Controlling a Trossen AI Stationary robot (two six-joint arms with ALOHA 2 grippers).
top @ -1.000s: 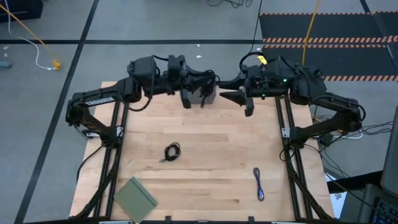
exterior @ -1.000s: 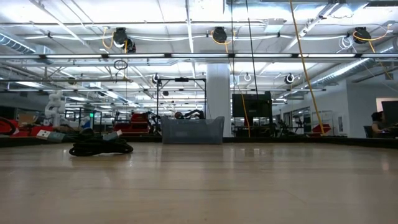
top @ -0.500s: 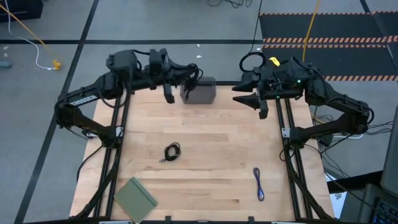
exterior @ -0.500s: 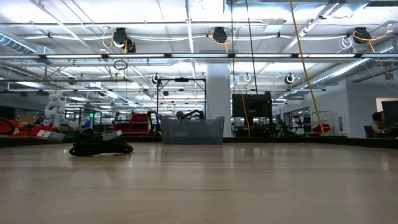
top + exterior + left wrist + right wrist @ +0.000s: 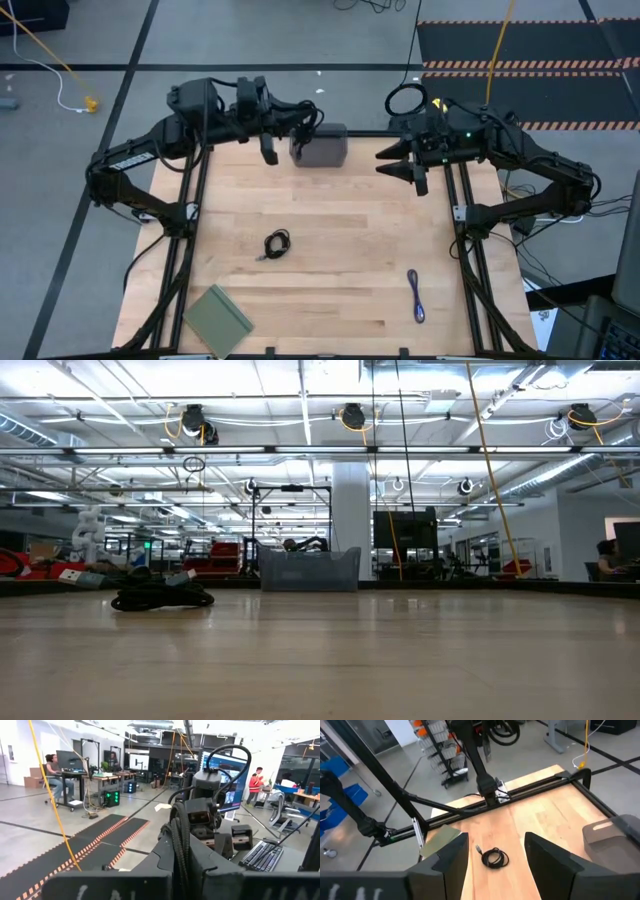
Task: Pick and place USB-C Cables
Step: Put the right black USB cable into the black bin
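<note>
Presently noted: right gripper (image 5: 400, 168) partly open, holding nothing, left gripper (image 5: 268, 152) jaw state indeterminate, coiled black cable (image 5: 276, 244) mid-table, purple-blue cable (image 5: 416, 296) near right edge, both untouched.

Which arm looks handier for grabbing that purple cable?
Right, probably. The purple cable lies near the table's right edge, on the same side as the right gripper, whose fingers are open. The left gripper hangs near the middle of the table's far edge.

Right gripper (image 5: 402, 166) fingers (image 5: 449, 857) apart, left arm (image 5: 140, 156) raised.
</note>
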